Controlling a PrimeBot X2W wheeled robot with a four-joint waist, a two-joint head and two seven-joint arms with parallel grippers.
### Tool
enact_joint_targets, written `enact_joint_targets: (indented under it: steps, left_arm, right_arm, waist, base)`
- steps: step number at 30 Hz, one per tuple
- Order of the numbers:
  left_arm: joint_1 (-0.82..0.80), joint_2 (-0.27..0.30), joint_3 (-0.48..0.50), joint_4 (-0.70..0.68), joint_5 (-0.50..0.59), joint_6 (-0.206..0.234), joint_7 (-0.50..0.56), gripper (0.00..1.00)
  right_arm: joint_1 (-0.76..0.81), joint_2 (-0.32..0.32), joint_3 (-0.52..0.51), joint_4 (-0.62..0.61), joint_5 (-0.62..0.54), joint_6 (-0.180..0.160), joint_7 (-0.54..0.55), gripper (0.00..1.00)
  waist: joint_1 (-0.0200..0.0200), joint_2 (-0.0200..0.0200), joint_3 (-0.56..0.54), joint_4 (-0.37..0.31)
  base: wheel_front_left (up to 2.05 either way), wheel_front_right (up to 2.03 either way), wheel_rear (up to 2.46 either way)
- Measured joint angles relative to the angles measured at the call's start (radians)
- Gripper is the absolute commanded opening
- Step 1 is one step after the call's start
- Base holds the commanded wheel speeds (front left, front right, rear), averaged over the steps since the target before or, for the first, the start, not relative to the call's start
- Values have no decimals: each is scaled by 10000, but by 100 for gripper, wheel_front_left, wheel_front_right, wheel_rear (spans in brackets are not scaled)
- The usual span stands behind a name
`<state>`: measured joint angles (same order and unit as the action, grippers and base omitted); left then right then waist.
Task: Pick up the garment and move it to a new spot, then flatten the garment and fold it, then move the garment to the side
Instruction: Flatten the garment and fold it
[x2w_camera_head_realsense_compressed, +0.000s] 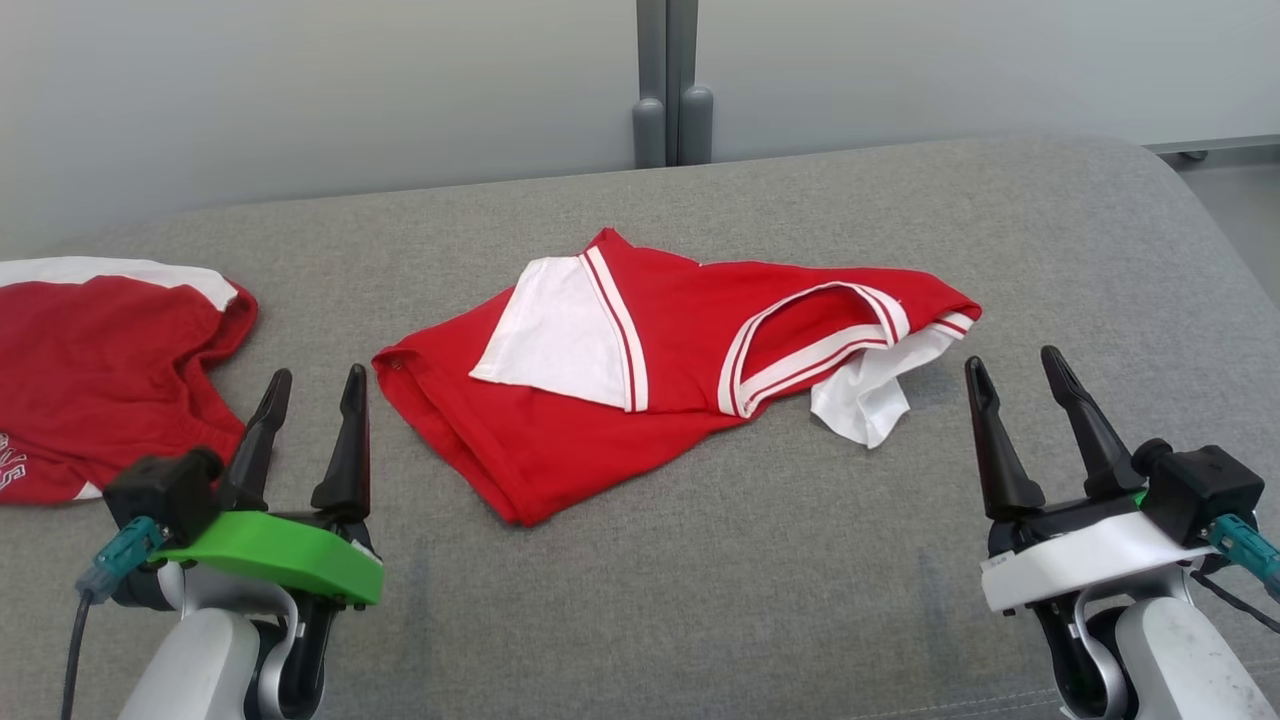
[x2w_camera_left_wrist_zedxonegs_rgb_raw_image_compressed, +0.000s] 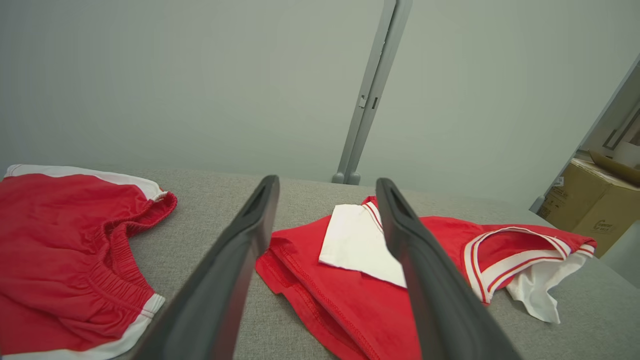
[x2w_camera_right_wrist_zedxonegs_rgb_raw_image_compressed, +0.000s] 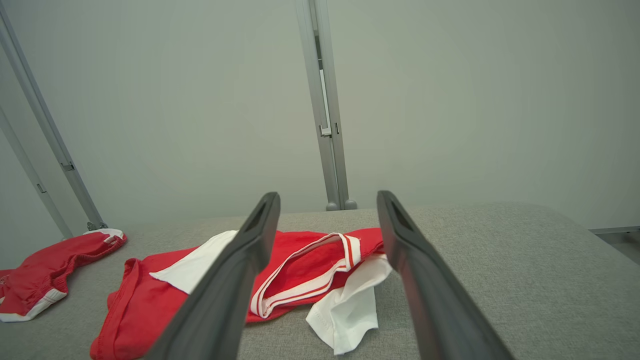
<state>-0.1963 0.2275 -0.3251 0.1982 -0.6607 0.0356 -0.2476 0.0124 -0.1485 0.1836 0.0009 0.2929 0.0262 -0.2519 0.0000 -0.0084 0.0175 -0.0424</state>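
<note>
Stage: I judge this as the very start. The pick-up is not yet begun and nothing is gripped.
Garment: the red garment (x2w_camera_head_realsense_compressed: 570, 450) with white trim lies bunched and half-doubled at mid tabletop (x2w_camera_head_realsense_compressed: 800, 580), between my two tools and touching neither.
Left tool: the left tool (x2w_camera_head_realsense_compressed: 318, 375) has its jaws wide and empty. It sits low over the tabletop near the garment's left hem corner (x2w_camera_head_realsense_compressed: 395, 365).
Right tool: the right tool (x2w_camera_head_realsense_compressed: 1012, 360) is also wide and empty. It is near the loose white flap (x2w_camera_head_realsense_compressed: 865, 405) at the garment's right end.
Other cloth: the red shorts (x2w_camera_head_realsense_compressed: 90, 380) at far left lie apart from the garment. I take them as not my target.
Grab plan: I'd pinch the hem corner with the left tool and red cloth beside the striped neckband (x2w_camera_head_realsense_compressed: 810, 350) with the right. I'd drive the fingers down flat to the tabletop before closing.
Why: the layers are stacked, so a shallow pinch likely catches only the top one.
Risk: taking only the white flap would probably let the rest hang twisted.
Lift: raise both sides evenly and carry clear of the shorts.
</note>
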Motion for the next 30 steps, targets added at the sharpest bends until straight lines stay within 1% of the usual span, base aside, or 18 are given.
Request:
enact_joint_targets:
  steps: [6, 7, 26, 30]
  left_arm:
    - [197, 38, 21, -314, 56, 19, 0, 100]
    - [280, 56, 35, -447, 58, 94, 0, 100]
    - [743, 102, 211, -1114, 132, 355, 4, 100]
    - [743, 102, 186, -1166, 132, 366, 107, 100]
  right_arm:
    - [2, -10, 44, -19, 0, 2, 0, 100]
    - [4, -10, 46, -33, 0, 2, 0, 100]
    - [9, -15, 13, -211, -6, 2, 0, 100]
    - [-53, -19, 282, -230, -42, 138, 8, 100]
  waist:
    - [0, 0, 33, -28]
    - [0, 0, 43, -40]
    - [0, 0, 230, -60]
    - [0, 0, 366, -7]
  base:
    - [0, 0, 0]
    - [0, 0, 0]
    - [0, 0, 0]
    - [0, 0, 0]
